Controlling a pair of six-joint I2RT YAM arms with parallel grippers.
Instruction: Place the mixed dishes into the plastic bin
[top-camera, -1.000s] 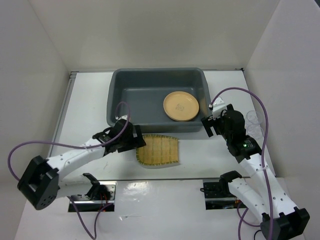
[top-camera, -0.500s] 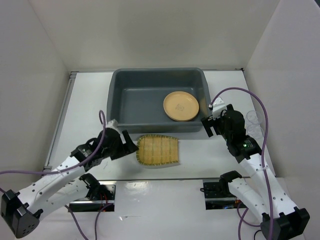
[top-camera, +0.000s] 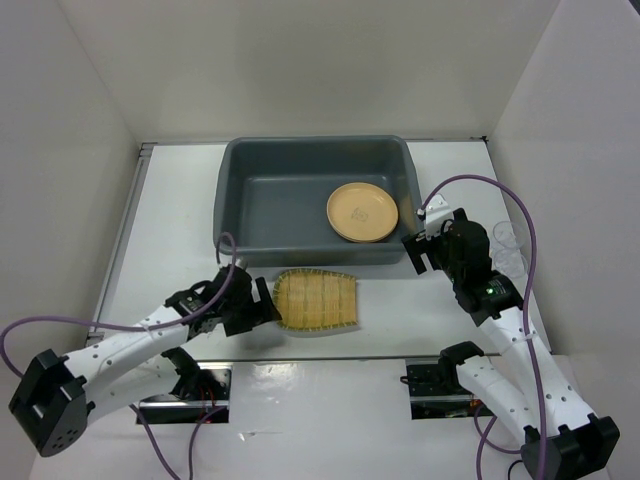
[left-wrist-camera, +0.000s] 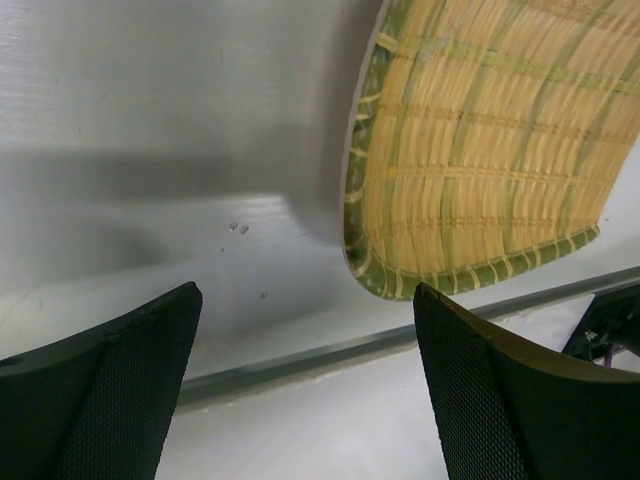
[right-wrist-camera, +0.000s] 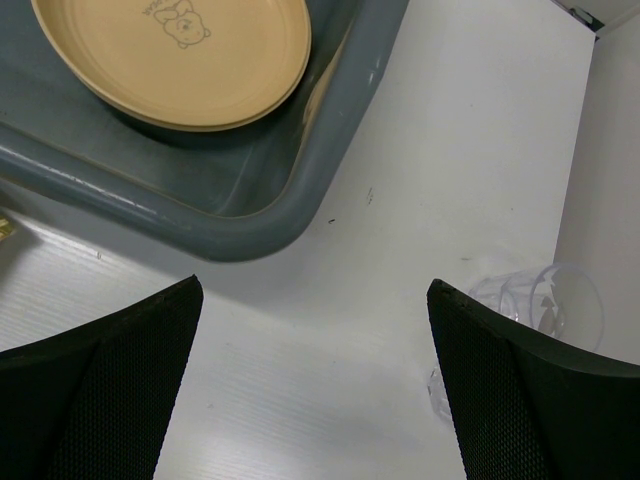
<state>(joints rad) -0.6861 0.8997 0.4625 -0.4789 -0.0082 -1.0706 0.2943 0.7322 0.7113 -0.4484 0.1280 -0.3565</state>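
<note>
Left fingers (left-wrist-camera: 100, 400) shifted, spread wide, empty, bamboo tray (left-wrist-camera: 480, 150) edge just ahead; right fingers (right-wrist-camera: 90, 400) wide, empty.

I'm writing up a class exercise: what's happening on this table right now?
Two robot arms are putting dishes into the grey bin. A yellow plate already lies inside. The left hand, open, is at the left edge of the woven tray on the table before the bin, not gripping it. The right hand hangs open and empty near the bin's right front corner. Clear glassware waits at the far right.
</note>
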